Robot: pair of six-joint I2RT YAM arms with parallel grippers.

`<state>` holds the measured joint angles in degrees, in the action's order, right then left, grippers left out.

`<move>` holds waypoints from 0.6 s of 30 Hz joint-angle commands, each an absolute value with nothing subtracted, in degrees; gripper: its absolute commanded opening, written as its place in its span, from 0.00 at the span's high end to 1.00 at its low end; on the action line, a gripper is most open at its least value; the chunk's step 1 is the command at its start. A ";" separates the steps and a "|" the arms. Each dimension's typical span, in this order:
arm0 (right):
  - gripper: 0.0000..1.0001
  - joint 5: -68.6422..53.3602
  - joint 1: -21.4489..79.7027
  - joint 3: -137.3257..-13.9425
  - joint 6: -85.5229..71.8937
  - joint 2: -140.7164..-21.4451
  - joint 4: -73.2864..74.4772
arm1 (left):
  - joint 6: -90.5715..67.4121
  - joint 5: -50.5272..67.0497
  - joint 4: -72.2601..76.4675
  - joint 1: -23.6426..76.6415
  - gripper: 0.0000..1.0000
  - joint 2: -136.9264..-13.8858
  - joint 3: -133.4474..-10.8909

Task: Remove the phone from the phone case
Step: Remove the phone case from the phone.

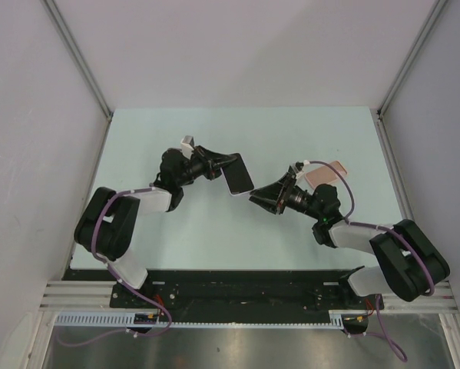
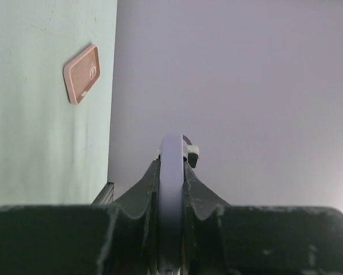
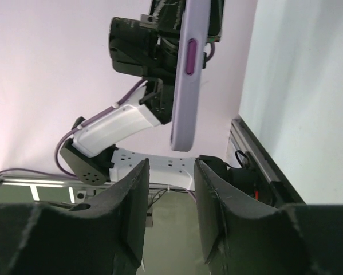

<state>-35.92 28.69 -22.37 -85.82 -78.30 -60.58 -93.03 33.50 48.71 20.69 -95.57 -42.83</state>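
Note:
My left gripper is shut on a phone in a lavender case, held flat, screen up, above the table. In the left wrist view the case's thin edge is clamped between the jaws of my left gripper. In the right wrist view the case is seen edge-on, with a purple side button showing. My right gripper is open and empty, just right of the case's near end. Its open jaws sit just beside the case's tip and are not touching it.
A flat pink rectangular item with a logo lies on the pale green table behind my right arm. It also shows in the left wrist view. I cannot tell whether it is a phone or a case. White walls enclose the table.

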 commanded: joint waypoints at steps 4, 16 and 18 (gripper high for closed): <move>0.57 -31.91 28.92 -22.68 -92.28 -80.85 -71.45 | -91.94 30.23 50.46 20.57 1.00 -90.53 -43.51; 0.57 -32.34 28.74 -27.94 -93.69 -91.40 -77.78 | -91.76 31.03 50.36 20.57 1.00 -89.74 -43.33; 0.59 -32.96 28.92 -29.26 -93.17 -92.63 -76.38 | -92.02 31.03 50.10 20.57 1.00 -90.17 -43.42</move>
<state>-33.30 28.86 -25.50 -92.79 -90.06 -71.68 -90.94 31.07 46.87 20.60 -93.30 -42.83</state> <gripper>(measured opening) 0.423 0.178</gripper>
